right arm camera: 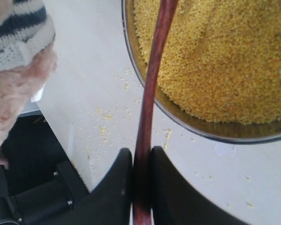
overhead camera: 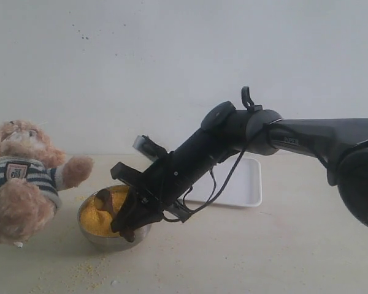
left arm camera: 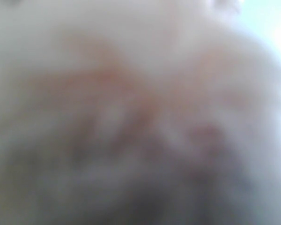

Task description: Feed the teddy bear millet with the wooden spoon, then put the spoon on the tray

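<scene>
The teddy bear (overhead camera: 21,177) in its striped shirt leans at the far left, beside the steel bowl (overhead camera: 91,236) of yellow millet (overhead camera: 98,219). My right gripper (overhead camera: 124,225) reaches in from the right and is shut on the slim handle of the wooden spoon (overhead camera: 104,199). The spoon's bowl is over the millet. In the right wrist view the jaws of the right gripper (right arm camera: 139,152) pinch the wooden spoon (right arm camera: 152,84), which runs out over the millet (right arm camera: 225,61). Blurred teddy bear fur (left arm camera: 140,93) fills the left wrist view and hides the left gripper. The white tray (overhead camera: 245,184) lies behind the right arm.
Spilled grains (overhead camera: 86,269) dot the table in front of the bowl and show beside it as loose grains (right arm camera: 103,126). A black machine part (right arm camera: 33,197) sits under the bear's striped side (right arm camera: 18,28). A pale wall rises behind the table.
</scene>
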You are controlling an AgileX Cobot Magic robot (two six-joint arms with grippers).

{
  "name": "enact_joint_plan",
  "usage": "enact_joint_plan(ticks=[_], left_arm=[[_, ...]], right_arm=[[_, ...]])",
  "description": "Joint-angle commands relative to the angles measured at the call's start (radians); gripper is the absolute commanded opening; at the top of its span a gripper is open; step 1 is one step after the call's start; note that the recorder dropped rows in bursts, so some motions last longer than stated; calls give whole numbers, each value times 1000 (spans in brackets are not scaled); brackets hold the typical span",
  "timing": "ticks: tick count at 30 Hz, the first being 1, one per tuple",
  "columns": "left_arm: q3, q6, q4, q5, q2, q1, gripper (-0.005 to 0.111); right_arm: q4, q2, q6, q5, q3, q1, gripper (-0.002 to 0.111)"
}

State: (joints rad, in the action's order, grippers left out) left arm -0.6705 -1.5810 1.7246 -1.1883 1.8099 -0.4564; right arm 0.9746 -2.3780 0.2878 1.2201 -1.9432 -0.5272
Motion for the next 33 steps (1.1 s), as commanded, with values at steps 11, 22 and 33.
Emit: enact_joint_plan(ticks=[11, 22, 33], left_arm=[[-4, 13, 20, -33, 1, -2, 4], [-2, 8, 20, -33, 1, -78, 4], [10, 115, -205, -33, 1, -79, 4]], right_arm=[[166, -7, 66, 1, 1, 66, 0], [170, -7, 89, 1, 1, 90, 0], [226, -5, 84, 1, 1, 90, 0]])
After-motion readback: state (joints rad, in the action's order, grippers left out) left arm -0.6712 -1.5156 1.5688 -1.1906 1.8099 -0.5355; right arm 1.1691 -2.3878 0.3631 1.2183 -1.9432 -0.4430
